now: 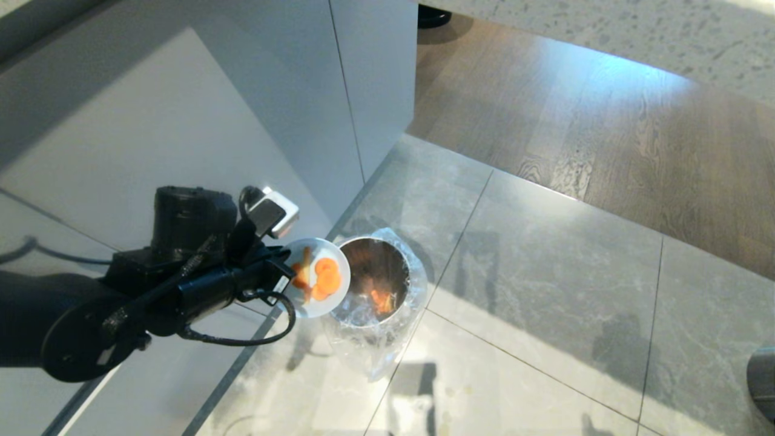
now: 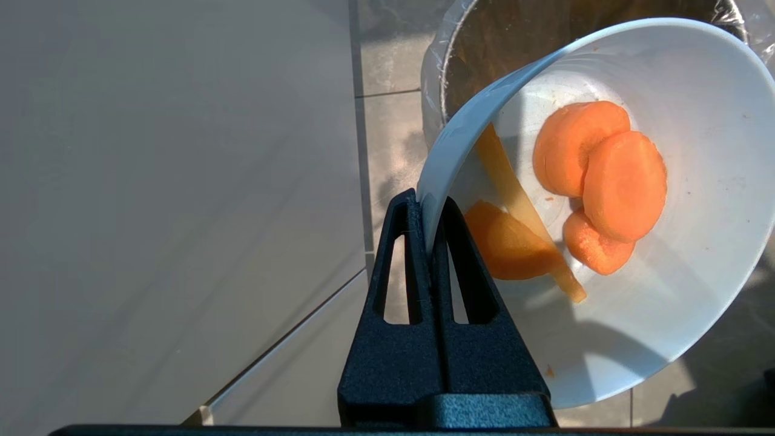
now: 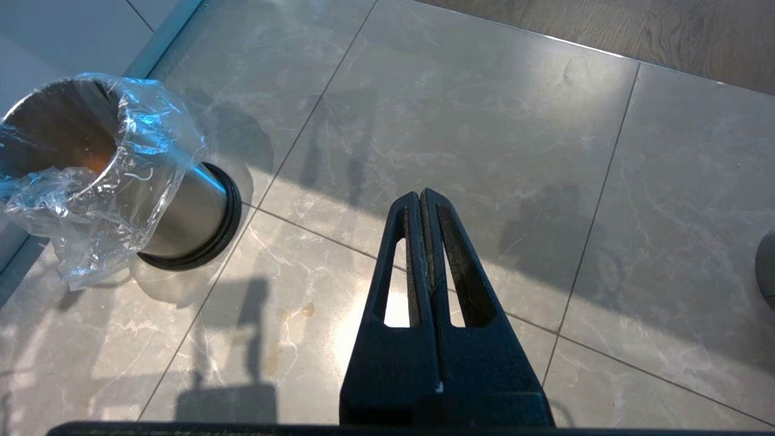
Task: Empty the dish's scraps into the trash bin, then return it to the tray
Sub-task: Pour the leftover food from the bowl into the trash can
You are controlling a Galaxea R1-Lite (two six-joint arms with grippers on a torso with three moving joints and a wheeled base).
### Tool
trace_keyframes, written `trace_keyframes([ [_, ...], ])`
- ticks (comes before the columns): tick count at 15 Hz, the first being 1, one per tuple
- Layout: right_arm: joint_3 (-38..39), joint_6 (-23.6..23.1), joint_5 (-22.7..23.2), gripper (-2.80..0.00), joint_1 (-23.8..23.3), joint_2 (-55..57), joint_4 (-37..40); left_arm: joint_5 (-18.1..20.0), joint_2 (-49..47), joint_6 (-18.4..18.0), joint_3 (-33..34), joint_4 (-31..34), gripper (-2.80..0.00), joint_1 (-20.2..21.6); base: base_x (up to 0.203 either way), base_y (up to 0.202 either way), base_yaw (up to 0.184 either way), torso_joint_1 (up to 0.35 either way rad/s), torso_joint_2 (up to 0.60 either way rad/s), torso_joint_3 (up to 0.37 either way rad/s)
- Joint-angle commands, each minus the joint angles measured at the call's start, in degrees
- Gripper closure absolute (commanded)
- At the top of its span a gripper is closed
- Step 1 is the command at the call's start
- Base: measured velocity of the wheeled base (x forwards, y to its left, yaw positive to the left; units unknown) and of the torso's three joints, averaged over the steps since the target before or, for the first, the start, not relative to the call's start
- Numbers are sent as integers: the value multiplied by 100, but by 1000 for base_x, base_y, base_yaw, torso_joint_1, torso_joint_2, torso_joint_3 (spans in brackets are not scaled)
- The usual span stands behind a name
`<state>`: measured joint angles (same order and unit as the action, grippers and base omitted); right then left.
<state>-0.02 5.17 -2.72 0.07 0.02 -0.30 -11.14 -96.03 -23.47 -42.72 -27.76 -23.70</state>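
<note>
While the left gripper [image 2: 431,209] pinches the tilted dish [image 2: 696,151] at the trash bin's [image 1: 375,284] nine o'clock, its wrist view and the head view show scraps [image 2: 599,181] clinging; right gripper [image 3: 422,200] closed, empty.

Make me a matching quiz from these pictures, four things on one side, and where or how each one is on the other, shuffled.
Things:
1. dish
2. scraps
3. trash bin
4. right claw

States:
A. shut, holding nothing, over grey floor tiles
B. tilted, rim pinched by the left claw
C. on the floor, lined with clear plastic
D. lying inside the dish

Pairs: 1-B, 2-D, 3-C, 4-A
</note>
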Motion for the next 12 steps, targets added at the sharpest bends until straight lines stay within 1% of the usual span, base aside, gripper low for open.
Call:
trace_keyframes([
  [1, 2, 2, -1, 0, 1, -2, -5, -11, 22, -88, 0, -19, 0, -3, 0, 0, 0, 0, 0, 0],
  [12, 2, 2, -1, 0, 1, -2, -5, 55, -30, -141, -237, 44, 0, -21, 0, 0, 0, 0, 0, 0],
])
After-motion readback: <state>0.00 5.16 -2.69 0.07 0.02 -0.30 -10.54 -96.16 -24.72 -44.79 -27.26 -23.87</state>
